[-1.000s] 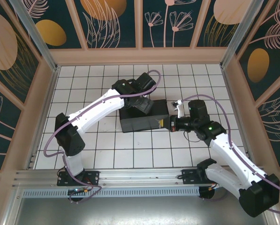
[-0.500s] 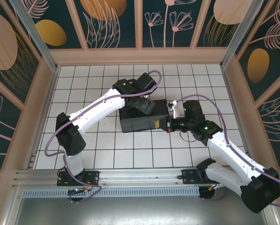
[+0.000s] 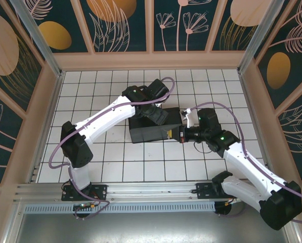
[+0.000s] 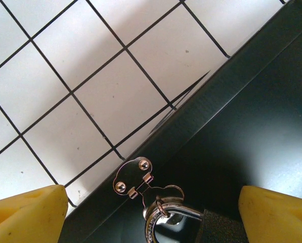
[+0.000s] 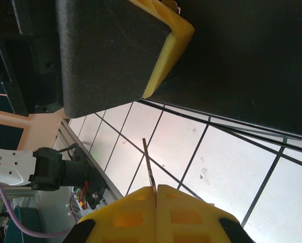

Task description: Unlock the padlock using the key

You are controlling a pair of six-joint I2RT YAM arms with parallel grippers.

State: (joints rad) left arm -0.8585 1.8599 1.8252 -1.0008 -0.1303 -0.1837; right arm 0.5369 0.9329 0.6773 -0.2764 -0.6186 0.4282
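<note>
We build the left arm (image 3: 102, 119) and the right arm (image 3: 249, 167) alike: white link shells joined by black joint housings, each on a black base. A purple cable (image 3: 50, 154) runs in loose loops along each arm. A green indicator light (image 3: 223, 136) glows on one housing. The fingers (image 4: 24, 212) are yellow moulded blocks, and we face them with black textured pads (image 5: 105, 55).

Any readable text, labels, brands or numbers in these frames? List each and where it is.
No text can be read.
padlock: what look like tiny stamped marks along its curved metal edge, too small to read.
dark box: no lettering seen.
key: no markings seen.
</note>
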